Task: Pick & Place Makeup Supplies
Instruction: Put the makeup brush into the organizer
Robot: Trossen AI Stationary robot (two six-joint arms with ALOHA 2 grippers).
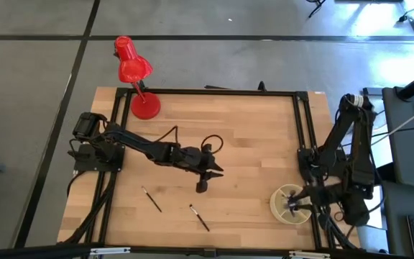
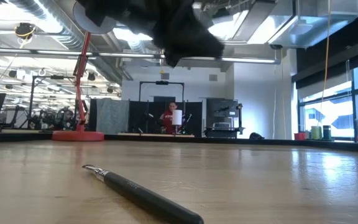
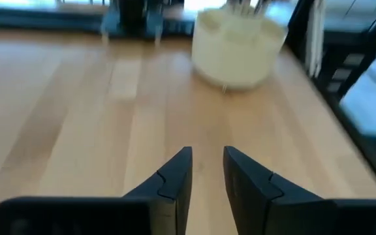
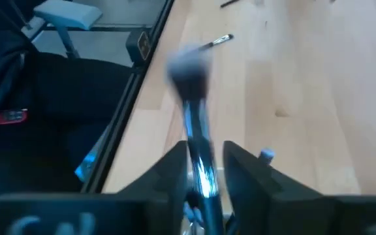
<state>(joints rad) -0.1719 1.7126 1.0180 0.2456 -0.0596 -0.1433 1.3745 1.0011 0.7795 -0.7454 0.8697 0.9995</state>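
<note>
Two slim dark makeup brushes lie flat on the wooden table, one [image 1: 151, 199] toward the left and one [image 1: 200, 217] nearer the front edge; the low view shows a brush [image 2: 142, 193] lying close by. My left gripper [image 1: 203, 180] [image 3: 207, 153] hovers above the table's middle, narrowly open and empty. My right gripper [image 1: 298, 205] [image 4: 204, 150] sits over the cream round holder [image 1: 282, 196] near the right front corner, part open and opening around a brush with a dark fluffy head [image 4: 189, 72]. The holder [image 3: 240, 46] also shows ahead of the left fingers. The brush is between my right gripper's two parted fingers at the shiny silver part of the shaft [image 4: 200, 163] below the head. The brush lies along the fingers, its head sticking out past the fingertips. The handle end is hidden behind the gripper.
A red desk lamp [image 1: 136, 79] stands at the far left corner of the table. A black frame [image 1: 304, 137] edges the table. The two table brushes [image 4: 217, 41] show far off in the right wrist view. A person in red [image 2: 166, 118] stands in the room beyond.
</note>
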